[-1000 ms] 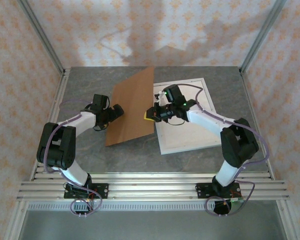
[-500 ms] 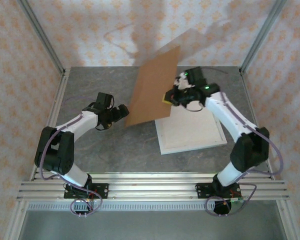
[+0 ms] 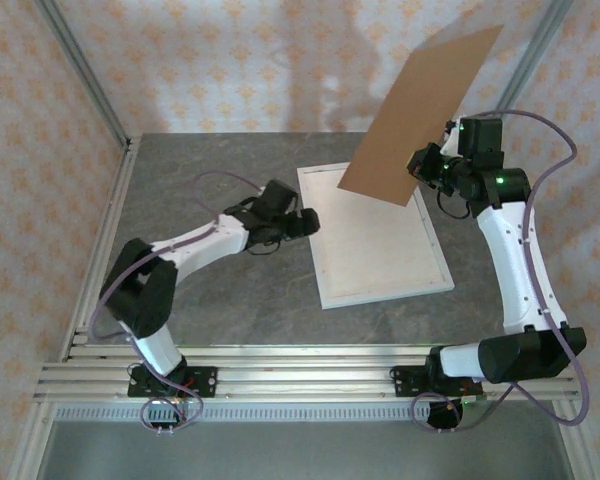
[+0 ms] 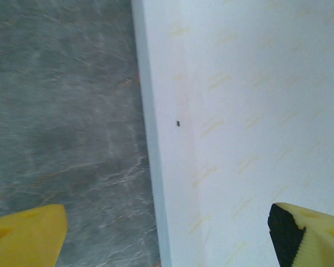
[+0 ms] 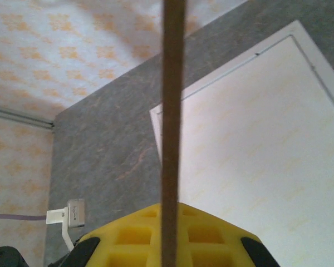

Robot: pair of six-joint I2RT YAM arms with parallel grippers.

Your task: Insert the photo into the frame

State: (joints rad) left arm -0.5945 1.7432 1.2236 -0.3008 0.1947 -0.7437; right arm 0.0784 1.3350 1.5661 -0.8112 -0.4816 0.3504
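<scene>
The frame (image 3: 390, 297), white-bordered with a pale cream panel inside, lies flat on the grey table right of centre. My left gripper (image 3: 302, 222) is open at its left border. In the left wrist view the yellow fingertips (image 4: 28, 233) straddle that border (image 4: 150, 139) without touching it. My right gripper (image 3: 425, 163) is shut on the brown backing board (image 3: 420, 115), held tilted high above the frame's far right corner. Seen from the right wrist, the board (image 5: 171, 83) is edge-on between the yellow jaws (image 5: 170, 233), with the frame (image 5: 323, 69) below. The photo is out of view.
Grey marble tabletop (image 3: 210, 290) stretches left of the frame and in front of it. Patterned walls and metal corner posts (image 3: 85, 75) close in the back and sides. An aluminium rail (image 3: 300, 375) runs along the near edge.
My right arm has swung the backing board up and to the right, off the frame. My left gripper has travelled right, from the board's left side to the frame's left border.
</scene>
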